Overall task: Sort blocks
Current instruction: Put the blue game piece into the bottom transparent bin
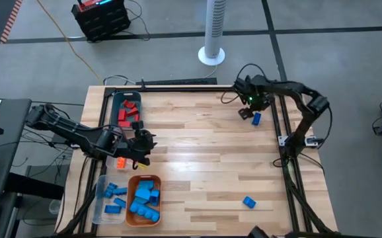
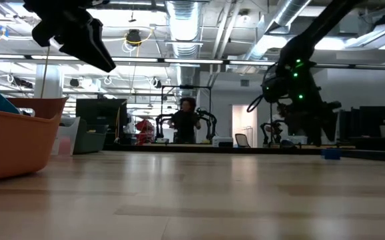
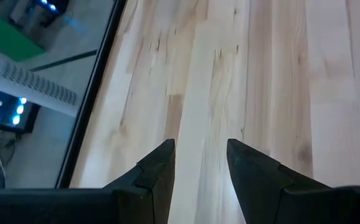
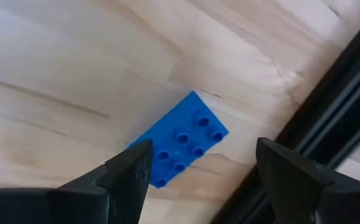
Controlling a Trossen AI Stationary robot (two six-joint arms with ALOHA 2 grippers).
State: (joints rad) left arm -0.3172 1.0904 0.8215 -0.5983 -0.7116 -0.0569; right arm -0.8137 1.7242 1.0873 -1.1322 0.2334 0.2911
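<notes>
A darker blue studded block (image 4: 180, 146) lies flat on the table near its far right corner, beside the black edge rail; it also shows in the high view (image 1: 256, 119) and the low view (image 2: 331, 154). My right gripper (image 4: 202, 149) hovers above it, open, with a finger on either side and touching nothing. My left gripper (image 3: 200, 146) is open and empty above bare wood at the table's left (image 1: 148, 142). An orange block (image 1: 120, 162) lies by the left arm. Another blue block (image 1: 249, 201) lies near the table's near edge.
A dark bin (image 1: 116, 106) at the far left holds red blocks. A clear bin (image 1: 100, 195) holds light blue blocks, and an orange tray (image 1: 156, 180) beside it holds blue ones. The middle of the table is bare wood. A person stands far off in the room (image 2: 186, 120).
</notes>
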